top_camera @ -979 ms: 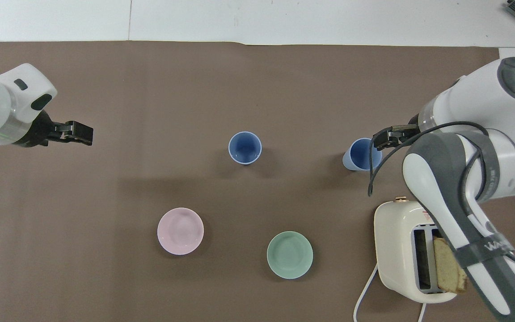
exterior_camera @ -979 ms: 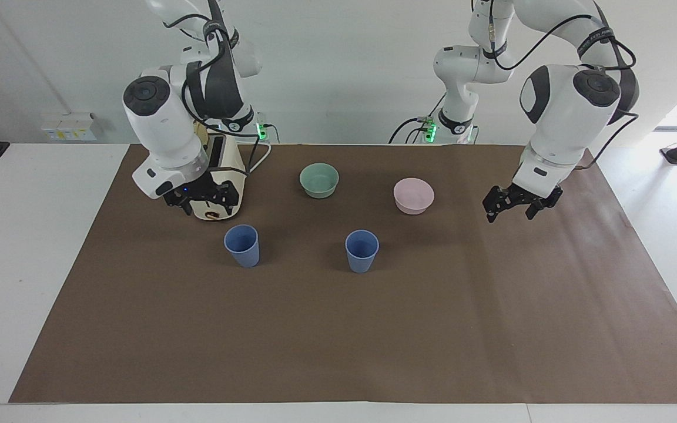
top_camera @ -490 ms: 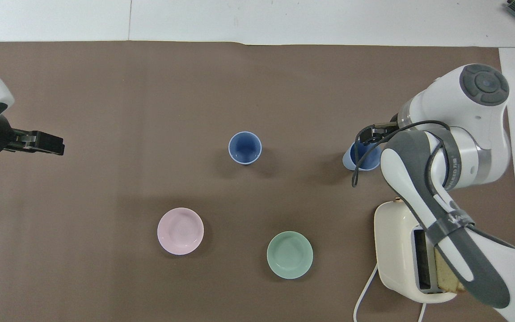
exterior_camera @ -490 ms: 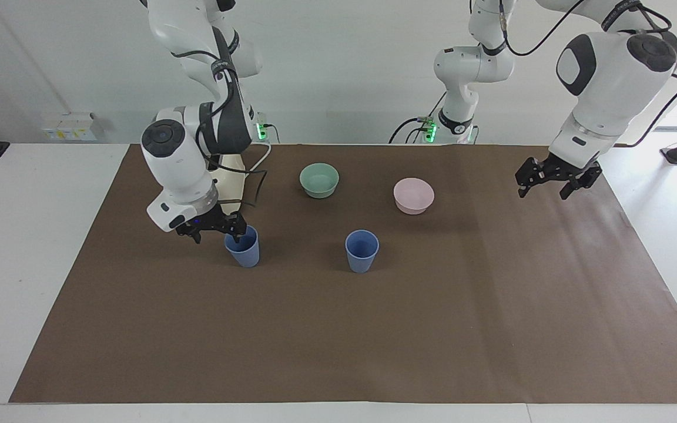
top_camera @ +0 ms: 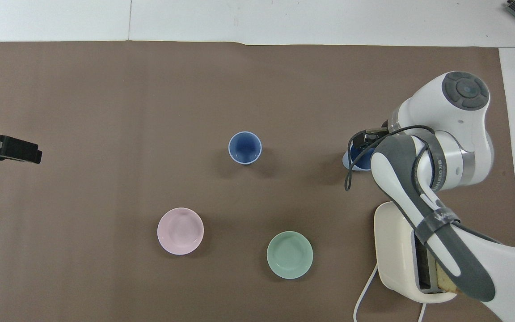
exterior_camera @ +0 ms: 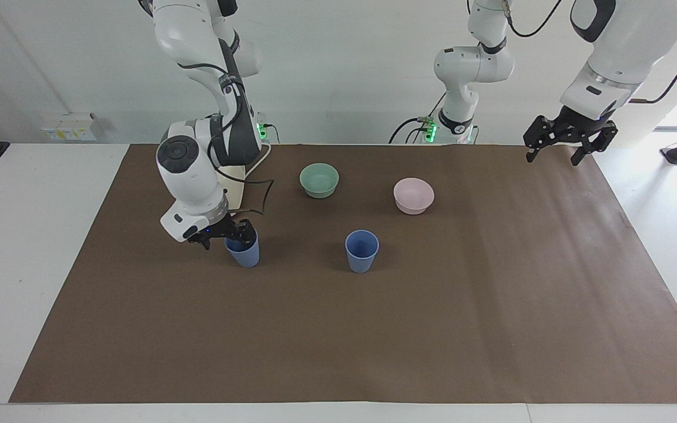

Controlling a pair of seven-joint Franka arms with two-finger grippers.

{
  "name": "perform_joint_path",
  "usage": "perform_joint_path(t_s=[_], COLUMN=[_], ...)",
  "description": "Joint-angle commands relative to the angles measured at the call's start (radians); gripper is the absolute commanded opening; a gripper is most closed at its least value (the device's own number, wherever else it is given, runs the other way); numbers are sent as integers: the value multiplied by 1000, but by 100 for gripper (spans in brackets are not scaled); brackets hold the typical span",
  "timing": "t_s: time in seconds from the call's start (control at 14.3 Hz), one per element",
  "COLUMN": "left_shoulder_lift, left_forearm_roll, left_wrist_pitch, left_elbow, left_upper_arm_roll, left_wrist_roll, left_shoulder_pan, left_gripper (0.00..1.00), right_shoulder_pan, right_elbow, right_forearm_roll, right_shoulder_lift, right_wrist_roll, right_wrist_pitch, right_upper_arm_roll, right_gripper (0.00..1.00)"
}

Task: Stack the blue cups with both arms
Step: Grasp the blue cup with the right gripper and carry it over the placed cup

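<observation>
Forearm of my right arm slopes down from the elbow to the wrist, w/ the wrist bent so my right gripper (exterior_camera: 228, 237) is low at the rim of the cup (exterior_camera: 243, 251) toward the right arm's end of the table. One finger looks to be inside the mouth, other outside the wall on the arm's side. Fingers are close about the rim, but they are wide open and don't press it. In the overhead view the arm covers most of this cup (top_camera: 356, 158). It stands upright on the brown mat (exterior_camera: 338, 329), just farther from the robots than the toaster (top_camera: 396, 250).

2nd cup (exterior_camera: 362, 251) stands upright near the mat's middle, well apart from the first, nothing touching it.

My left arm waits, raised high. Left gripper (exterior_camera: 570, 136) hangs over the mat's edge at the left arm's end, fingers spread apart and pointing down, holding nothing.
</observation>
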Motion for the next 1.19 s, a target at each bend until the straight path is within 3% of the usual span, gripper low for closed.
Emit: perform_joint_path(t_s=[0.0,0.14,0.35,0.63,0.91,1.12], left_shoulder_lift=[9,9,9,9,-15,-17], left_forearm_roll=[9,8,-30,-38,-36,-34], left_wrist_pitch=[-16,-15,-12,-10,-7,-7], left_elbow=[13,15,22,27,21,21], left_upper_arm_roll=[-3,-3,-1,-3,0,2], left_wrist_roll=[5,0,-6,-7,0,2], left_shoulder_pan=[9,2,9,9,11,11], left_gripper=[100,100,100,100,100,100], right_shoulder_pan=[-5,-5,-4,6,6,7], right_elbow=[-42,-42,-41,-39,-24,49], right_forearm_roll=[19,18,12,6,-4,-28], right_shoulder_lift=[-26,-28,-26,-26,-22,-22], right_wrist_roll=[1,-7,-31,-32,-36,-35], right_wrist_pitch=[22,22,21,13,4,-83], right_upper_arm_roll=[1,3,3,3,3,6], right_gripper=[100,100,39,1,0,0])
